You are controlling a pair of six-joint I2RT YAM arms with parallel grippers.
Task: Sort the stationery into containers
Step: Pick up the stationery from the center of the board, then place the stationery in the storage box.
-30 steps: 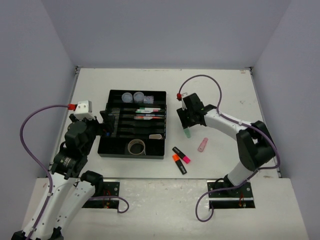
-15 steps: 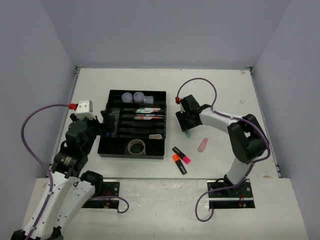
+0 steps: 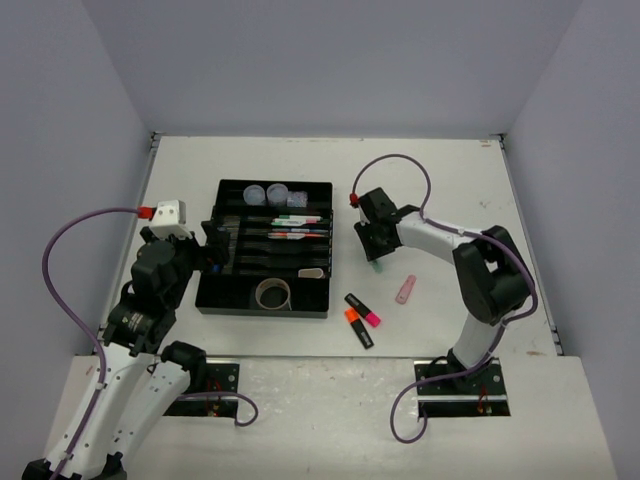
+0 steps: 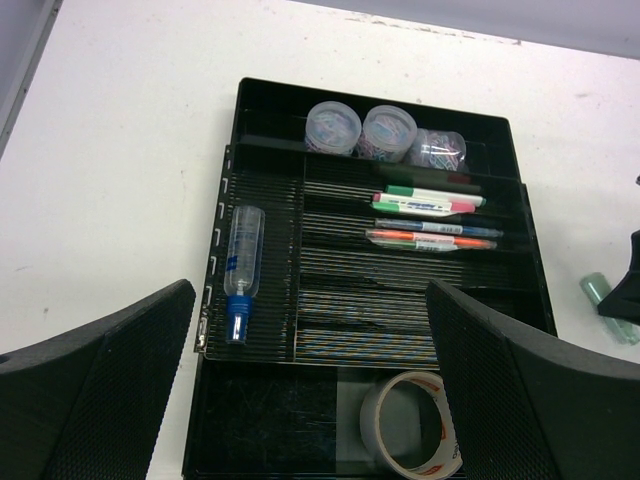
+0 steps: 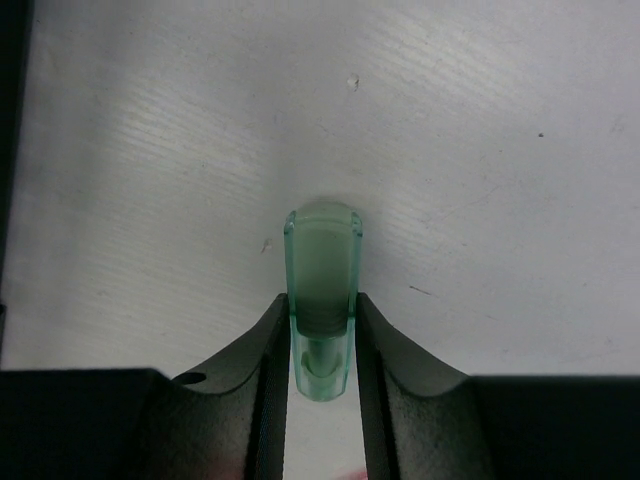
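Observation:
The black organiser tray [image 3: 205,296] holds clear tubs [image 3: 270,192], thin pens [image 3: 296,226] and a grey tape roll [image 3: 273,293]; the left wrist view also shows the tray [image 4: 262,105], a blue-capped tube [image 4: 241,268] in a left slot, and the tape roll [image 4: 410,425]. My right gripper [image 3: 375,252] is shut on a green highlighter [image 5: 322,250], just right of the tray and low over the table. My left gripper [image 4: 310,296] is open and empty above the tray's near left part. Orange [image 3: 357,326] and pink [image 3: 364,310] highlighters lie on the table.
A pale pink item [image 3: 404,289] lies on the table right of the highlighters. White walls enclose the table on three sides. The green highlighter also shows at the right edge of the left wrist view [image 4: 606,294].

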